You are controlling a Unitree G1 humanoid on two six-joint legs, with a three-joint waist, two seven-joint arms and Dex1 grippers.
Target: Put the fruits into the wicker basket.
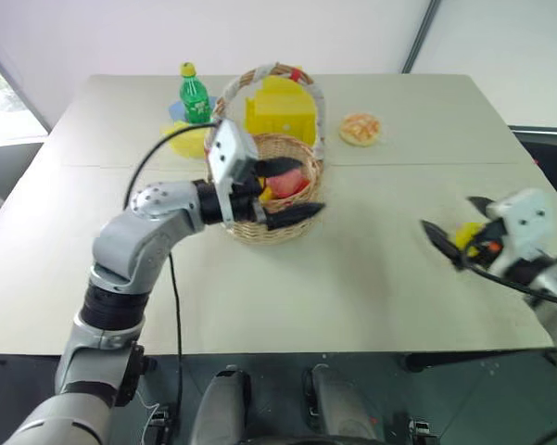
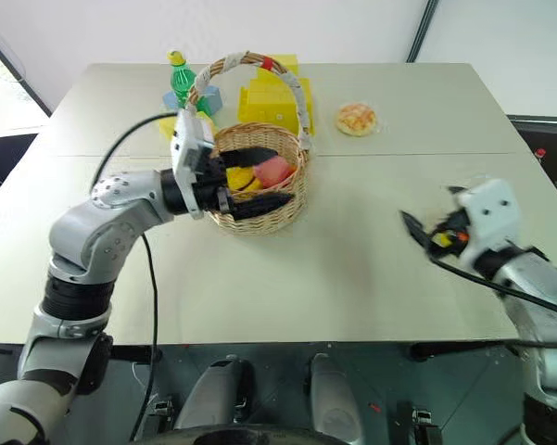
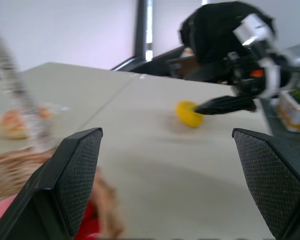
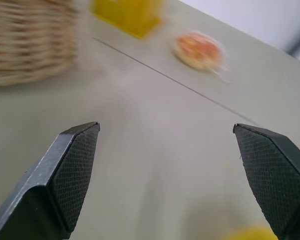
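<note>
The wicker basket (image 1: 276, 227) stands mid-table with a red fruit (image 1: 292, 185) and a yellow one (image 1: 266, 193) inside. My left gripper (image 1: 311, 186) hangs open over the basket's rim, nothing between its fingers. In the left wrist view the red fruit (image 3: 87, 225) lies low beside the basket wall (image 3: 15, 170). A yellow lemon (image 1: 465, 236) rests on the table at the right. My right gripper (image 1: 449, 218) is open near it, its fingers well above the table and not touching the lemon (image 3: 188, 113).
Behind the basket stand a yellow plastic toy (image 1: 280, 109) and a green bottle (image 1: 195, 93), with a yellow bowl (image 1: 187, 141) near them. A bread bun (image 1: 360, 128) lies at the back right. The table's right edge (image 1: 538, 176) is close to my right arm.
</note>
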